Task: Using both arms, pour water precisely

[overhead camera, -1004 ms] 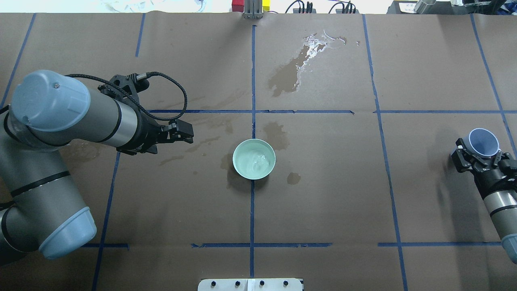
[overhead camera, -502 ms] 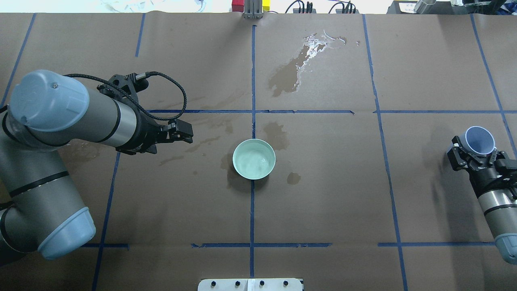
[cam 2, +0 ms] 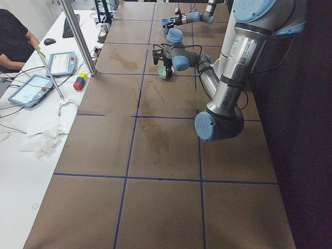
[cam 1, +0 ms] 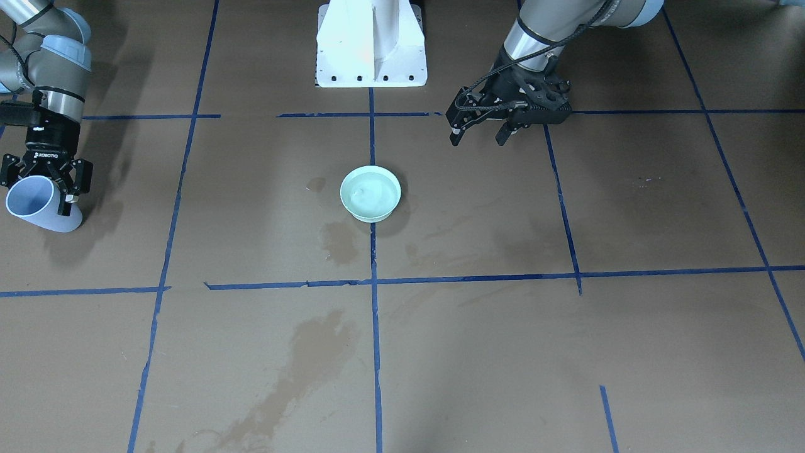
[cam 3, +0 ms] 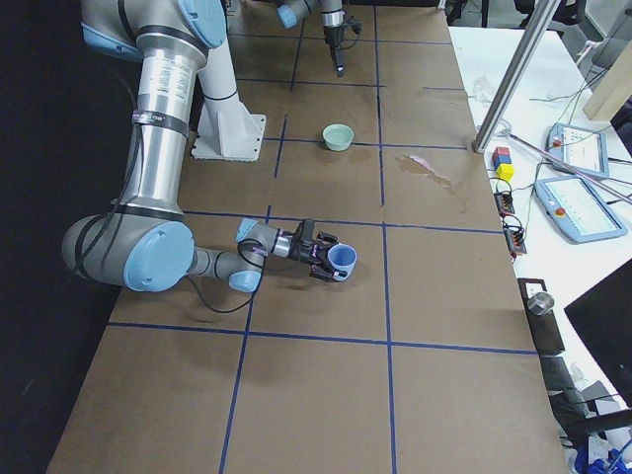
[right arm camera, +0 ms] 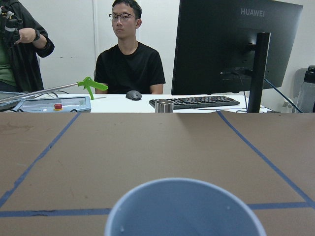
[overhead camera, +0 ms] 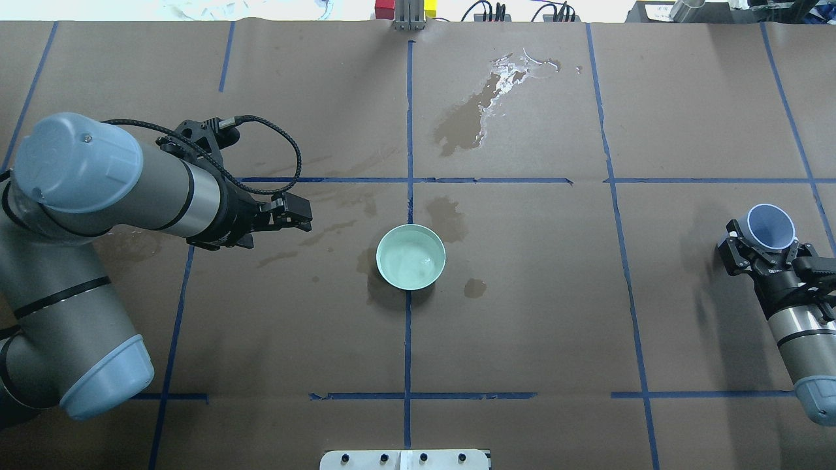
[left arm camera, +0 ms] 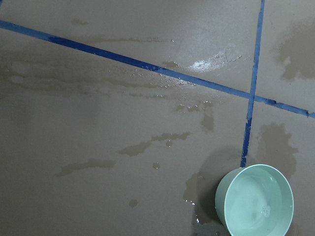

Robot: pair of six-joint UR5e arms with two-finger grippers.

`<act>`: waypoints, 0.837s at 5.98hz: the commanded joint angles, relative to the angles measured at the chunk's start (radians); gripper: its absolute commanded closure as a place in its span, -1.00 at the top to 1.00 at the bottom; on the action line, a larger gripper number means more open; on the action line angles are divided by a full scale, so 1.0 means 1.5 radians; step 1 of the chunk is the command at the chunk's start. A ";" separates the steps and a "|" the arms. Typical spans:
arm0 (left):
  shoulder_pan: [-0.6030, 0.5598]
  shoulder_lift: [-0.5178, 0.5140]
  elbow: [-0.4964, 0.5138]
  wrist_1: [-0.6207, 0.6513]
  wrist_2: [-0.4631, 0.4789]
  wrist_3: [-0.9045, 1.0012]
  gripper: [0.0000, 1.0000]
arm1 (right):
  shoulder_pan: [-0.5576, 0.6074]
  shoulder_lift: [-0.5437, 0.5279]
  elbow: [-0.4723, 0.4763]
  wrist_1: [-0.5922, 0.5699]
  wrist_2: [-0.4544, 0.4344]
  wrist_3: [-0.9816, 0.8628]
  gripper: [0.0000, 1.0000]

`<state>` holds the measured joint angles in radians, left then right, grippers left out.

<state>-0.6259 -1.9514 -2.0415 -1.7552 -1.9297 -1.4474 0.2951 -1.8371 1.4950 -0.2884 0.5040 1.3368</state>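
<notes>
A mint-green bowl point(overhead camera: 411, 256) stands at the table's middle and holds water point(overhead camera: 418, 260) with a rippling surface; it also shows in the front view point(cam 1: 370, 192) and the left wrist view point(left arm camera: 254, 200). My left gripper point(overhead camera: 299, 213) hovers to the bowl's left, open and empty; in the front view point(cam 1: 478, 133) its fingers stand apart. My right gripper point(overhead camera: 765, 253) is shut on a pale-blue cup point(overhead camera: 771, 226) at the table's far right, mouth up and slightly tilted. The cup also shows in the front view point(cam 1: 38, 204) and its rim in the right wrist view point(right arm camera: 184, 206).
A wet spill point(overhead camera: 470, 117) marks the brown paper at the back, with smaller damp stains point(overhead camera: 447, 217) around the bowl. Blue tape lines grid the table. The white pedestal point(cam 1: 371, 44) stands at the robot's side. Operators and a monitor point(right arm camera: 231, 49) are beyond the back edge.
My right gripper has moved a little to the left with the blue cup. My left arm has barely moved. The water in the bowl still ripples.
</notes>
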 commanded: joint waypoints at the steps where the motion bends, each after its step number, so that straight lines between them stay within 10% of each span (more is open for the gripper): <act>1: 0.000 0.000 -0.001 0.000 0.000 0.000 1.00 | 0.000 0.001 -0.010 0.001 -0.001 0.000 -0.49; 2: 0.000 0.001 -0.001 0.000 -0.001 0.000 1.00 | 0.000 0.001 -0.010 0.001 -0.001 0.001 -0.29; 3: 0.000 0.001 -0.001 0.000 0.000 0.001 1.00 | 0.000 0.001 -0.012 0.001 -0.002 0.001 0.59; 4: 0.000 0.002 -0.002 0.000 -0.001 0.000 1.00 | 0.001 0.000 -0.011 0.002 -0.002 0.001 1.00; 5: 0.000 0.002 -0.001 0.000 -0.001 0.000 1.00 | 0.002 0.000 -0.010 0.002 -0.002 0.001 1.00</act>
<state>-0.6259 -1.9486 -2.0440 -1.7549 -1.9310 -1.4478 0.2962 -1.8373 1.4790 -0.2857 0.5017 1.3376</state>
